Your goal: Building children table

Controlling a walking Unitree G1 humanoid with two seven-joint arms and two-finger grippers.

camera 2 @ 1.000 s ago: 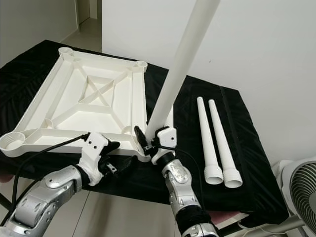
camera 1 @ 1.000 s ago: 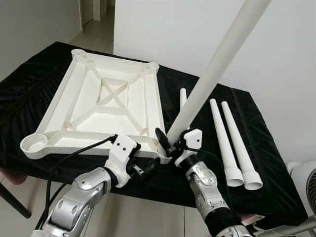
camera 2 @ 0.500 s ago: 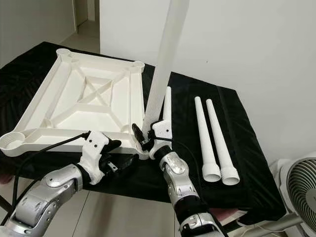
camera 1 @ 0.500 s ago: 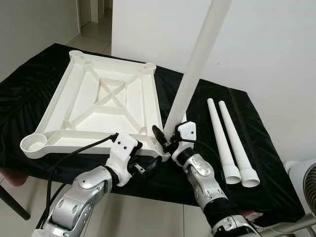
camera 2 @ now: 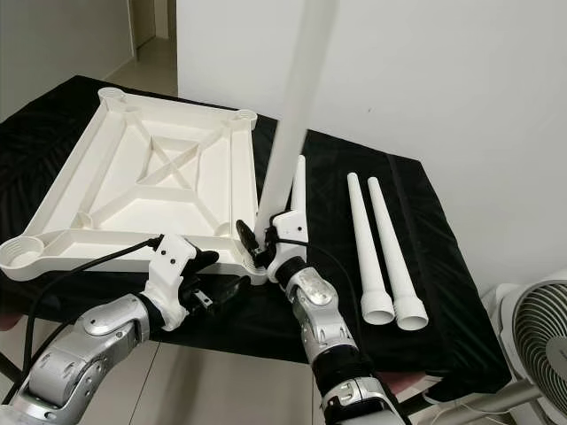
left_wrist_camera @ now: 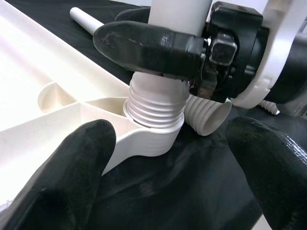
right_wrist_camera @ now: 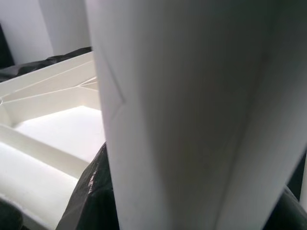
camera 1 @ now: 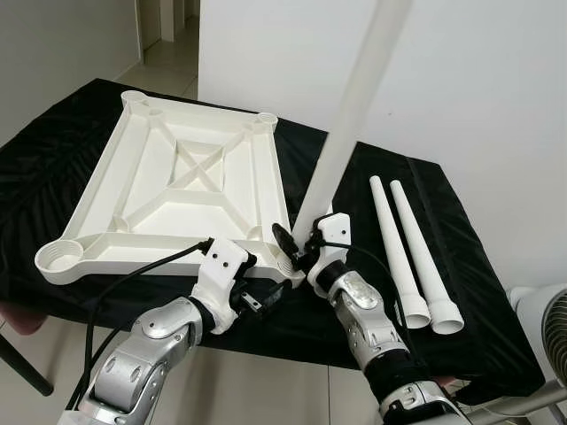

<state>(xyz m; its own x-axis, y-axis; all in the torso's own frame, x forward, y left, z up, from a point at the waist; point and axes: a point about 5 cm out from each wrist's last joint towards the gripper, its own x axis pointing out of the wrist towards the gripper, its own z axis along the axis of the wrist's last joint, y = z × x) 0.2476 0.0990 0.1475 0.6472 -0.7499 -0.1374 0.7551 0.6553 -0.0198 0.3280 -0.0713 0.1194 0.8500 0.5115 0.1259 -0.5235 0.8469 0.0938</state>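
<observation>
It looks like a room in a home. Plain white walls (camera 1: 496, 106) and pale floor tiles (camera 1: 168, 62) run toward a far doorway, and a fan (camera 2: 536, 341) stands near right.

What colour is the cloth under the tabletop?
Plain black cloth, clearest in the left eye view, under the white tabletop.

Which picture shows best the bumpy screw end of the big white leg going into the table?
The left wrist view: the leg's threaded end sits up close in the tabletop's corner socket. In the eye views the right gripper covers it. The right wrist view shows plain shaft.
</observation>
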